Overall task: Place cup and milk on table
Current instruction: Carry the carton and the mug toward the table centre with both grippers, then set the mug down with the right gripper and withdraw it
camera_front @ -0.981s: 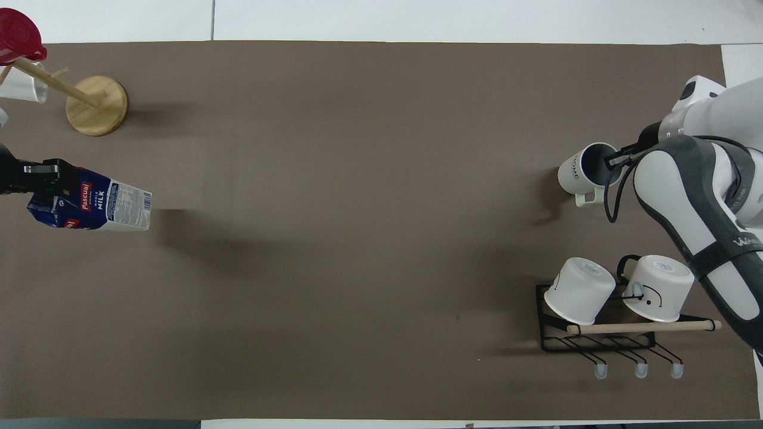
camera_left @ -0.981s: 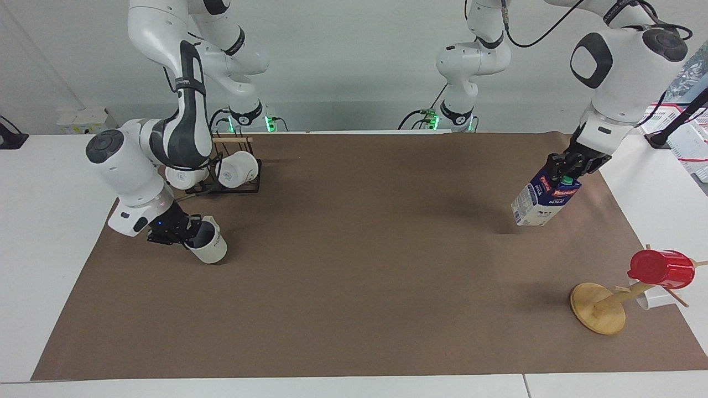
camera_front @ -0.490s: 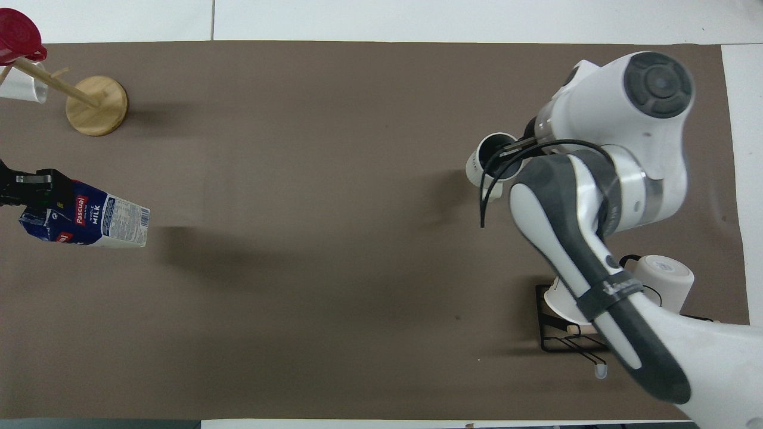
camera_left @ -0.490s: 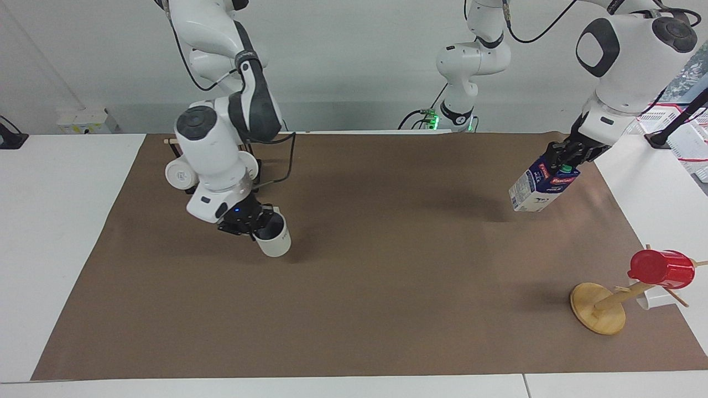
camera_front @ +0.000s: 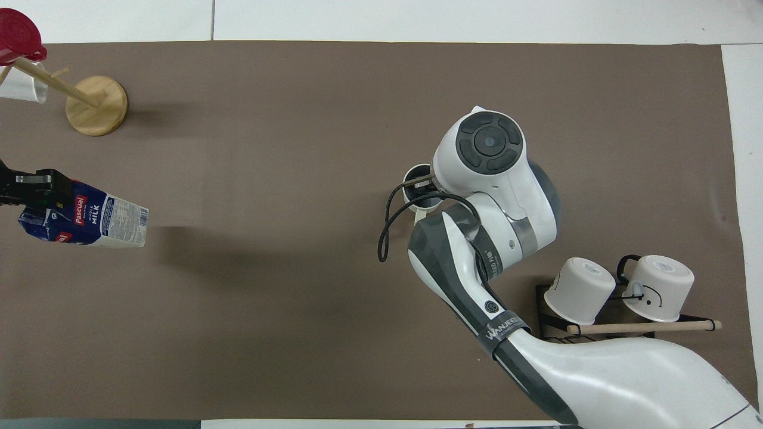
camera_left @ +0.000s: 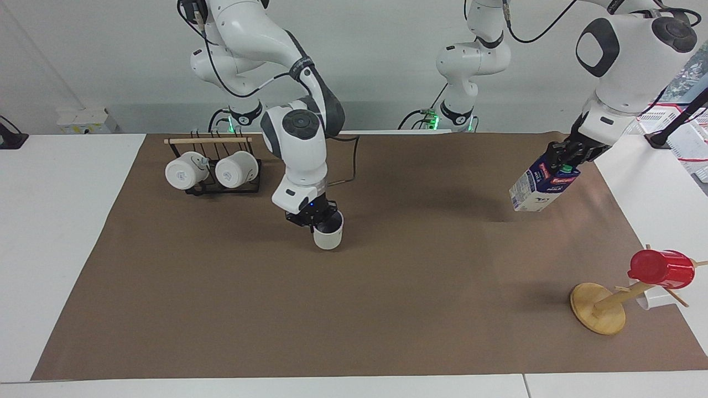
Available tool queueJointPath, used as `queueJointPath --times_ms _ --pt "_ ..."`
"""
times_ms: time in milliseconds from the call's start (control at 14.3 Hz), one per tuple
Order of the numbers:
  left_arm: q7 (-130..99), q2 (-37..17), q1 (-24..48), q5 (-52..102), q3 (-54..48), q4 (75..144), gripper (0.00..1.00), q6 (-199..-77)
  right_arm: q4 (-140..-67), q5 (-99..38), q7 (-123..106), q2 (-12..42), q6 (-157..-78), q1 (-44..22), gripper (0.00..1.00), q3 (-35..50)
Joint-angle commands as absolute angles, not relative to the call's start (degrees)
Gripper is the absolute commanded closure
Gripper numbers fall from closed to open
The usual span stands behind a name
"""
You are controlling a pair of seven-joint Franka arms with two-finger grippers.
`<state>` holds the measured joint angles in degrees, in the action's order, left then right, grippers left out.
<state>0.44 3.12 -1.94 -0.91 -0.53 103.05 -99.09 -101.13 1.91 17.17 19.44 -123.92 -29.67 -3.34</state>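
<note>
Right hand [camera_left: 316, 217]: over the middle of the bench [camera_left: 387, 309], fingers clamped on the rim of the cup [camera_left: 328, 235], one finger inside it. In the overhead view the same hand [camera_front: 424, 186] is mostly covered by its own wrist.

Cup: white, dark inside, upright, mouth up [camera_front: 417, 189]. It hangs at or just above the mat; contact with the mat cannot be told. Handle points toward the robots.

Left hand [camera_left: 563, 160]: raised over the mat at the left arm's end of the bench, fingers closed on the gable top of the milk [camera_left: 542, 186]. In the overhead view this hand [camera_front: 37, 186] enters at 9 o'clock of the frame.

Milk: blue carton, red band, white base, green cap next to the fingers. Held tilted, base swung toward the bench's middle, clear of the mat; its shadow lies on the mat below [camera_front: 86, 215].

Rack [camera_left: 221, 166]: black wire with a wooden bar, near the robots at the right arm's end, at 10 o'clock from the cup. Two white mugs [camera_left: 213, 171] hang on it side by side, bases outward.

Tree [camera_left: 600, 307]: wooden stand on a round base, upright, at 5 o'clock from the milk in the facing view. A red cup [camera_left: 661, 268] sits on one peg.
</note>
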Motion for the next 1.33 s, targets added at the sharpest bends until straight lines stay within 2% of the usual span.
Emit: queueJointPath --times_ms 0,350,561,631,701,911,1261 --pt "-1.65 3.25 -1.06 -2.37 -1.84 101.61 1.00 -99.31 -101.95 2.73 19.24 19.25 -125.07 -29.62 1.00 -3.43" --pt "-18.86 0.89 10.17 -2.46 -2.64 101.43 1.00 -102.91 -106.08 2.81 17.59 18.81 -130.86 -31.02 1.00 -3.43" --pt "-30.37 -3.06 18.61 -4.74 -2.64 99.68 1.00 -105.29 -107.05 2.81 14.42 18.72 -132.00 -30.94 1.00 -3.43" --pt "-34.24 -5.43 21.16 -5.27 -2.64 97.84 1.00 -105.38 -107.14 2.73 14.68 18.72 -132.10 -30.94 0.63 -3.43" --pt "-36.97 -7.80 23.62 -6.14 -2.64 96.00 1.00 -105.47 -107.05 2.64 14.94 18.55 -131.49 -30.94 0.01 -3.43" --pt "-43.39 -12.55 28.80 -6.59 -2.46 92.21 1.00 -105.21 -106.35 2.02 16.17 16.27 -129.13 -29.71 0.00 -3.51" --pt "-49.82 -19.41 33.74 -8.97 -2.64 84.30 1.00 -105.29 -101.61 1.49 16.17 8.89 -117.88 -22.34 0.00 -3.78"
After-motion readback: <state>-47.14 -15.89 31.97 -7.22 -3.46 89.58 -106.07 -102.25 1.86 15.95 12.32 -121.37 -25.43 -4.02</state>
